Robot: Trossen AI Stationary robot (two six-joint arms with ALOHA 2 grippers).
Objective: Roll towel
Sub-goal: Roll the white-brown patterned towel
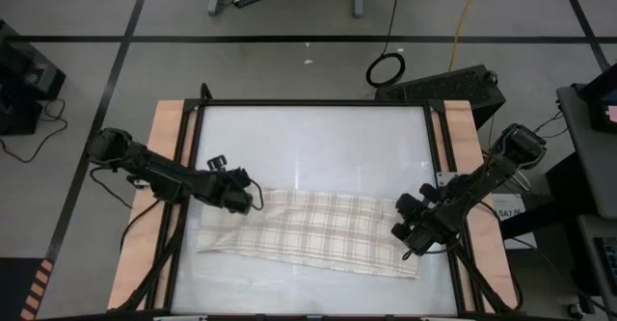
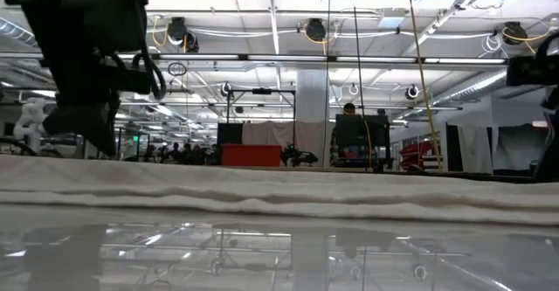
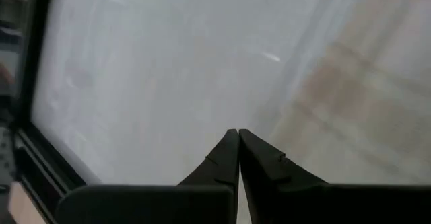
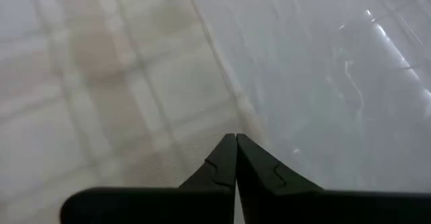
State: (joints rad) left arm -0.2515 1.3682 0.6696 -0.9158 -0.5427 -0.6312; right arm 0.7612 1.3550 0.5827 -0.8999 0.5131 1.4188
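The cream towel with tan plaid stripes lies flat as a long strip across the near half of the white table. It shows as a low band in the low view. My left gripper is shut at the towel's far left corner, its tips over bare table just beside the towel's edge. My right gripper is shut at the towel's right end, its tips right at the towel's edge. My left gripper's shut fingertips stand beside the towel's far left corner; I cannot tell whether they touch the cloth or the table. My right gripper's shut fingertips point down at the towel's right edge; I cannot tell whether they touch it.
Wooden side boards and a dark frame border the table. Bare table surface lies on the far side of the towel. A black keyboard-like box sits beyond the far right corner.
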